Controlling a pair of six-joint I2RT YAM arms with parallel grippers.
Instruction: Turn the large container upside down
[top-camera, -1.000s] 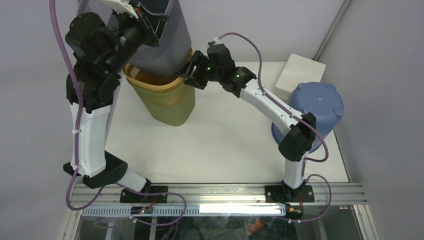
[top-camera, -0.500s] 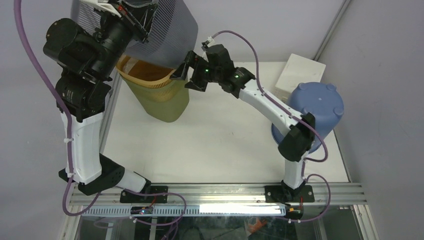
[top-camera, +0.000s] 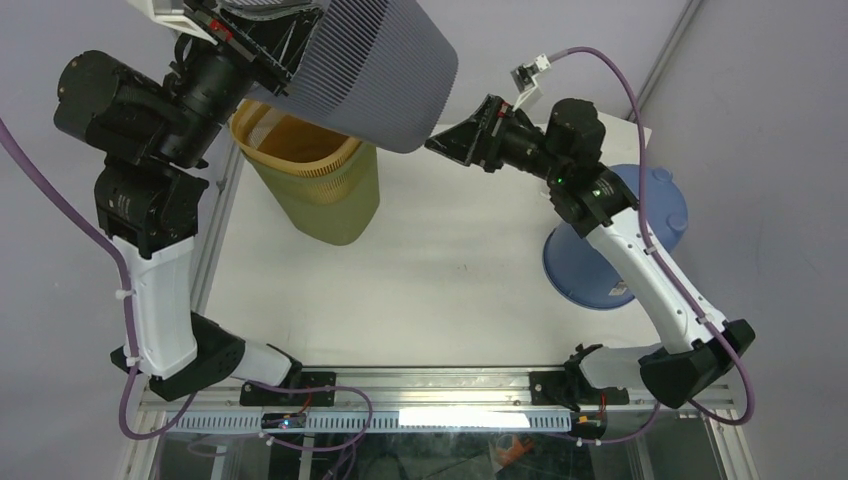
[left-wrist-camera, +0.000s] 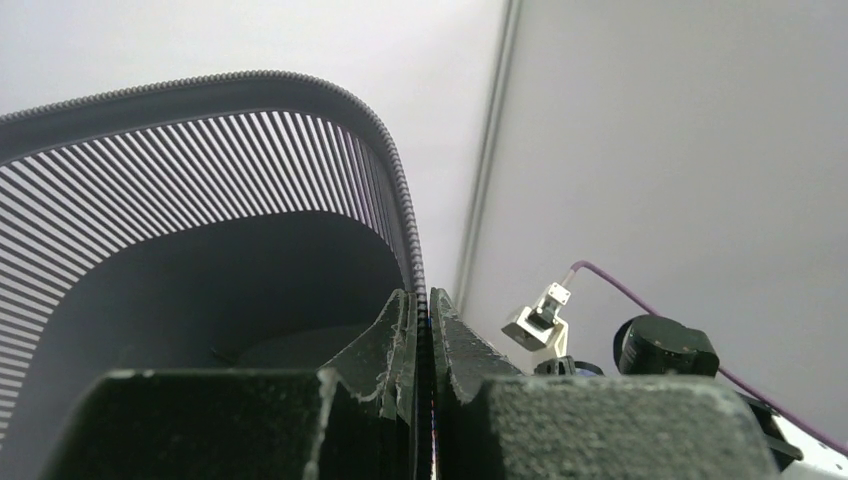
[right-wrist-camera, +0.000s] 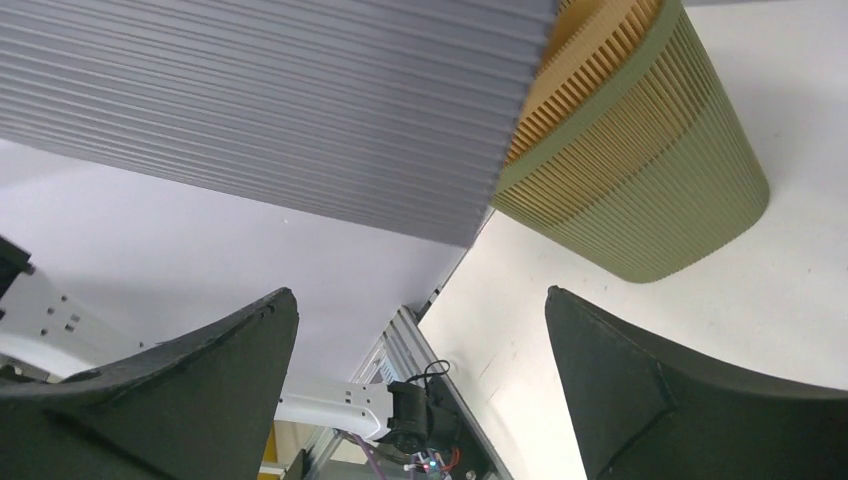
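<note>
The large grey ribbed container (top-camera: 380, 70) is held high in the air, tilted on its side, its closed bottom end pointing right. My left gripper (top-camera: 262, 25) is shut on its rim; the left wrist view shows the fingers (left-wrist-camera: 400, 330) pinching the rim (left-wrist-camera: 385, 140), gripper point (left-wrist-camera: 422, 310). My right gripper (top-camera: 445, 140) is open and empty, just right of the container's bottom end and not touching it. In the right wrist view the grey wall (right-wrist-camera: 300, 100) fills the top, above my open gripper (right-wrist-camera: 420, 310).
An olive and yellow ribbed basket (top-camera: 325, 190) stands upright under the grey container, also in the right wrist view (right-wrist-camera: 640, 170). A blue bucket (top-camera: 645, 215) stands upside down at the right edge, behind the right arm. The table (top-camera: 440, 270) has metal rails round it.
The left arm has lifted the grey container higher and swung its bottom end up and to the right, away from the olive basket. The right gripper has drawn back to the right from the basket rim.
</note>
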